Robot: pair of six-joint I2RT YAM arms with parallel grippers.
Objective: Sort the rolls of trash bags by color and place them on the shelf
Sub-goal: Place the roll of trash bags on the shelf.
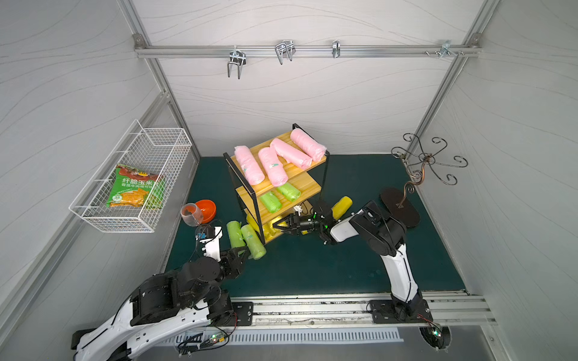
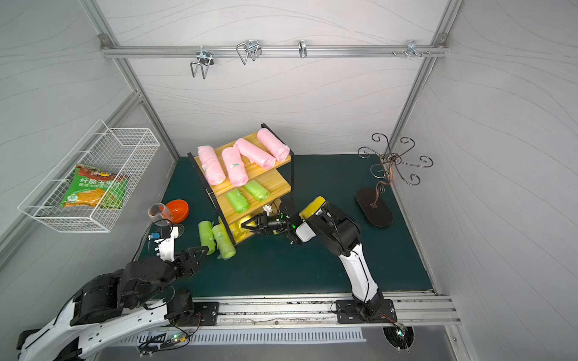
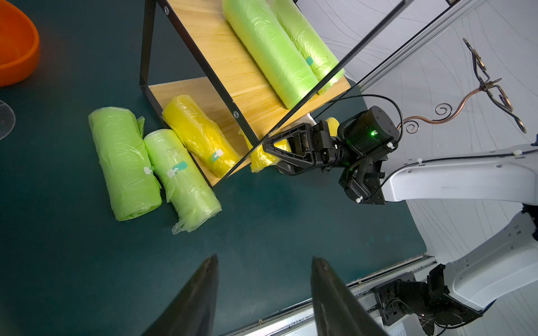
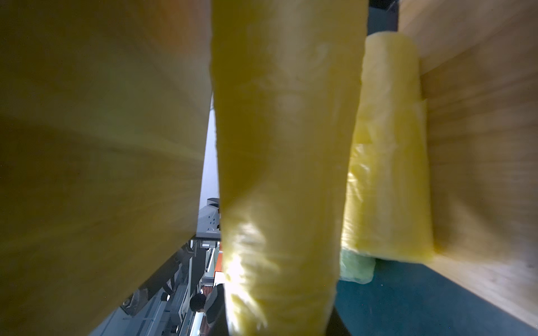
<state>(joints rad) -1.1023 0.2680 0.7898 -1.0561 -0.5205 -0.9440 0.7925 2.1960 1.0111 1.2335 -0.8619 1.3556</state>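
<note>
**Right gripper (image 1: 279, 225) pinching the held yellow roll (image 3: 262, 159), partly inside the bottom tier of the shelf (image 1: 308, 184).**

Held roll sits between bottom and middle boards, one end poking out towards the right arm. Second yellow roll (image 3: 201, 135) lies on the same tier, beside it. Middle tier: two green rolls (image 1: 271, 202). Top tier: four pink rolls (image 1: 249, 165). On the mat (image 1: 312, 265), two loose green rolls (image 1: 234, 234) lie touching at 8 o'clock of the shelf foot. Loose yellow roll (image 1: 342, 204) at 3 o'clock, partly behind the right arm. Left gripper (image 3: 265, 259) at 7 o'clock, jaws spread and empty, near the loose green rolls, apart from them in the wrist view.
</note>
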